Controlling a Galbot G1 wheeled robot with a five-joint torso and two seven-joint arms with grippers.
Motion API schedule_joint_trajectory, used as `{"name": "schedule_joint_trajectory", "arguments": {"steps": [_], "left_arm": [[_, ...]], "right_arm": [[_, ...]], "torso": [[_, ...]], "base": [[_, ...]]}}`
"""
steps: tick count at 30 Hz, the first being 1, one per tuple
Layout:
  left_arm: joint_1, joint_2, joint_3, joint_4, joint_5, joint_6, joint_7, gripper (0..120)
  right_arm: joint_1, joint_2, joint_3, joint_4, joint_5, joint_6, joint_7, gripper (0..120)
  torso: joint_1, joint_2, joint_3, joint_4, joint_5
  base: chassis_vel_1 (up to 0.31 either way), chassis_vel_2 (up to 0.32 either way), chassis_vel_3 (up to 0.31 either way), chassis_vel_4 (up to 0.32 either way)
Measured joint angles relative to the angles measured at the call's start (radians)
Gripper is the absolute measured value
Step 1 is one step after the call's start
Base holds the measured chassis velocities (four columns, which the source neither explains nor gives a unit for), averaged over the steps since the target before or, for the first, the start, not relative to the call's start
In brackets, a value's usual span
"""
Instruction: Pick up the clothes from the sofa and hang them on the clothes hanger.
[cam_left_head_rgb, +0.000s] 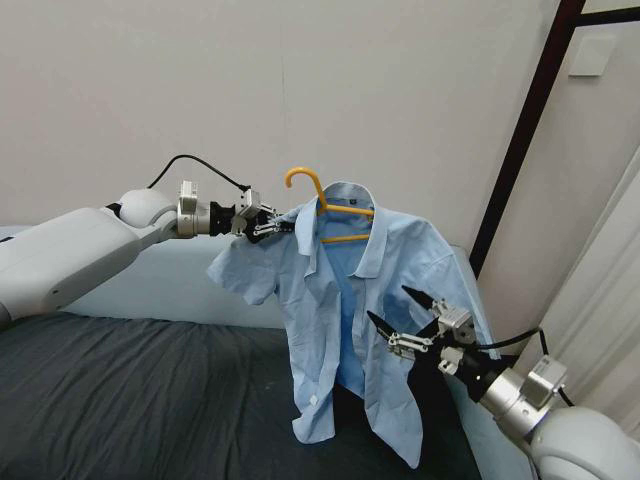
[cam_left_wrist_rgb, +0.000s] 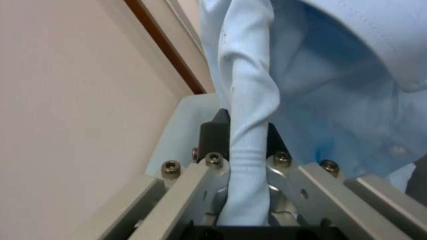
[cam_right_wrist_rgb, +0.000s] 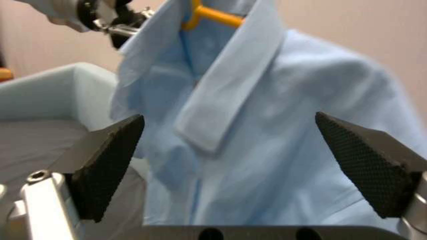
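Note:
A light blue shirt (cam_left_head_rgb: 355, 310) hangs in the air on a yellow hanger (cam_left_head_rgb: 325, 205) above the sofa. My left gripper (cam_left_head_rgb: 268, 226) is shut on the shirt's shoulder, level with the hanger; in the left wrist view a bunched fold of blue cloth (cam_left_wrist_rgb: 248, 125) runs between its black pads (cam_left_wrist_rgb: 213, 137). Lower and to the right, my right gripper (cam_left_head_rgb: 412, 315) stands open just in front of the shirt's lower front, fingers spread, holding nothing. From the right wrist, the shirt's collar (cam_right_wrist_rgb: 220, 95), the hanger (cam_right_wrist_rgb: 213, 15) and the left gripper (cam_right_wrist_rgb: 123, 27) are visible ahead.
The sofa has a dark grey seat (cam_left_head_rgb: 130, 400) and pale blue back and arm (cam_left_head_rgb: 160, 280). A plain wall stands behind, and a dark door frame (cam_left_head_rgb: 520, 140) rises at the right. Pale curtain-like panels (cam_left_head_rgb: 600, 300) hang at the far right.

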Motion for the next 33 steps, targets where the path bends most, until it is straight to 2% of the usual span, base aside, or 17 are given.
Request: {"name": "schedule_joint_trajectory", "arguments": {"steps": [4,9,10,12,14,15,17,19,25,33], "left_arm": [[0.033,-0.004,-0.02,0.003,0.004,-0.01,0.006,2],[0.095,-0.012,-0.07,-0.003,0.011,-0.02,0.02,2],[0.095,-0.012,-0.07,-0.003,0.011,-0.02,0.02,2],[0.111,-0.015,-0.083,-0.006,0.011,-0.026,0.038,2],[0.114,-0.019,-0.088,-0.004,0.011,-0.031,0.055,2],[0.114,-0.019,-0.088,-0.004,0.011,-0.031,0.055,2],[0.114,-0.026,-0.091,0.001,0.009,-0.033,0.07,2],[0.11,-0.032,-0.093,0.001,0.007,-0.034,0.084,2],[0.126,-0.037,-0.101,-0.04,0.022,-0.031,0.09,2],[0.179,-0.043,-0.106,-0.118,0.058,-0.006,0.047,2]], "right_arm": [[0.028,-0.06,0.037,-0.037,0.067,-0.015,-0.038,100],[0.091,-0.178,0.093,-0.142,0.196,-0.018,-0.225,100],[0.091,-0.178,0.093,-0.142,0.196,-0.018,-0.225,100],[0.181,-0.277,0.093,-0.183,0.275,-0.06,-0.362,100],[0.212,-0.354,0.104,-0.217,0.303,-0.086,-0.47,100],[0.212,-0.354,0.104,-0.217,0.303,-0.086,-0.47,100],[0.204,-0.422,0.135,-0.244,0.324,-0.122,-0.558,100],[0.185,-0.458,0.149,-0.248,0.348,-0.142,-0.588,100],[0.164,-0.472,0.163,-0.217,0.39,-0.192,-0.576,100],[0.161,-0.397,0.121,-0.186,0.304,-0.228,-0.543,100]], "torso": [[0.0,0.0,0.0,-0.0002,-0.0003],[0.0,0.0,0.0,-0.0003,0.0004],[0.0,0.0,0.0,-0.0003,0.0004],[0.0,0.0,0.0,0.0001,-0.0004],[0.0,0.0,0.0,0.0001,-0.001],[0.0,0.0,0.0,0.0001,-0.001],[0.0,0.0,0.0,-0.0005,-0.0005],[0.0,0.0,0.0,-0.0006,-0.0002],[0.0,0.0,0.0,0.0001,-0.0002],[0.0,0.0,0.0,0.0,-0.0001]], "base": [[0.0,0.0,0.0,0.0],[0.0,0.0,0.0,0.0],[0.0,0.0,0.0,0.0],[0.0,0.0,0.0,0.0],[0.0,0.0,0.0,0.0],[0.0,0.0,0.0,0.0],[0.0,0.0,0.0,0.0],[0.0,0.0,0.0,0.0],[0.0,0.0,0.0,0.0],[0.0,0.0,0.0,0.0]]}}
